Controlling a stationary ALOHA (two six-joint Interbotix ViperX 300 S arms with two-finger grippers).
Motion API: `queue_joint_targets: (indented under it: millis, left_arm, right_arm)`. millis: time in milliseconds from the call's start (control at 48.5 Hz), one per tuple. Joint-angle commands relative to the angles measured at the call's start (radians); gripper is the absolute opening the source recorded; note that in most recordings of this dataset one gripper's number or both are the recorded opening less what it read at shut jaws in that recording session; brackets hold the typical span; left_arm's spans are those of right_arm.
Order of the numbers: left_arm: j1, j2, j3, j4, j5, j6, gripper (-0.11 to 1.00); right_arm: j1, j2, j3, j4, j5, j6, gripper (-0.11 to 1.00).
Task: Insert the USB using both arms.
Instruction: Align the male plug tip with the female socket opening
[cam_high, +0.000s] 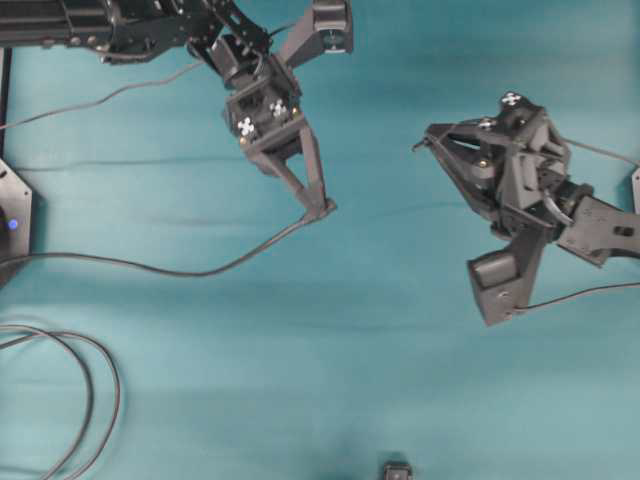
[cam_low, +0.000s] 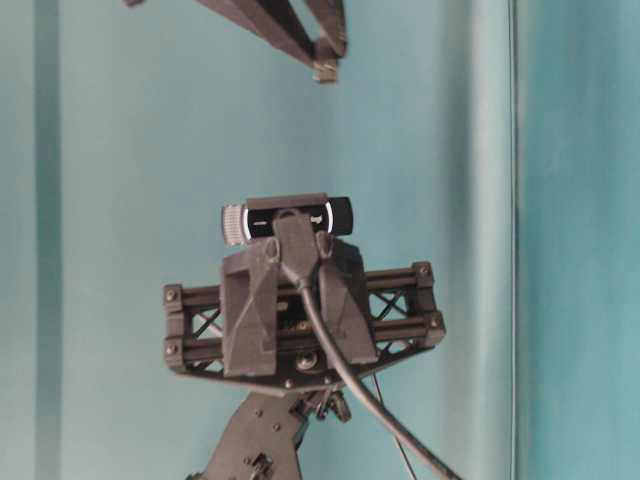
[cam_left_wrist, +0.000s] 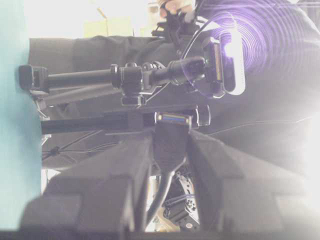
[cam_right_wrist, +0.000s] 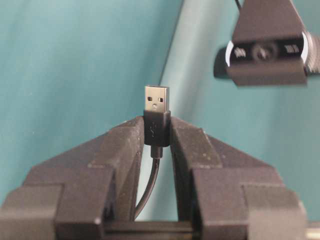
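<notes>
While each hand grips a cable end, webcam (cam_right_wrist: 267, 50) faces USB (cam_right_wrist: 157, 101)

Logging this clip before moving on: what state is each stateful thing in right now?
Silver-tipped black USB plug: clamped upright in right claw, unplugged.
Blunt black socket end: clamped in left claw, nothing inserted.
Thin dark cable: trailing slack across the teal table.
Coiled dark cable loop: lying loose.

2 arms (cam_high: 150, 30) (cam_high: 600, 225), 2 cables (cam_high: 150, 268) (cam_high: 60, 400)
</notes>
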Motion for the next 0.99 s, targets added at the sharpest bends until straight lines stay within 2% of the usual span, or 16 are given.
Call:
queue_joint_targets:
  millis: [0, 227, 516, 970]
  left_arm:
    - [0.008, -0.002, -0.028, -0.009, 0.009, -0.012, 0.23]
    - [0.009, 0.035, -0.054, -0.008, 0.002, -0.012, 0.23]
    - [0.018, 0.048, -0.072, 0.006, -0.040, -0.014, 0.23]
    - [0.025, 0.049, -0.067, 0.009, -0.044, -0.032, 0.23]
  right_arm:
    - [0.003, 0.012, -0.035, -0.023, -0.003, 0.003, 0.19]
    - [0.003, 0.067, -0.072, -0.063, -0.003, 0.005, 0.19]
    - [0.008, 0.107, -0.107, -0.063, -0.005, 0.003, 0.19]
    - [0.015, 0.118, -0.112, -0.064, -0.005, 0.002, 0.19]
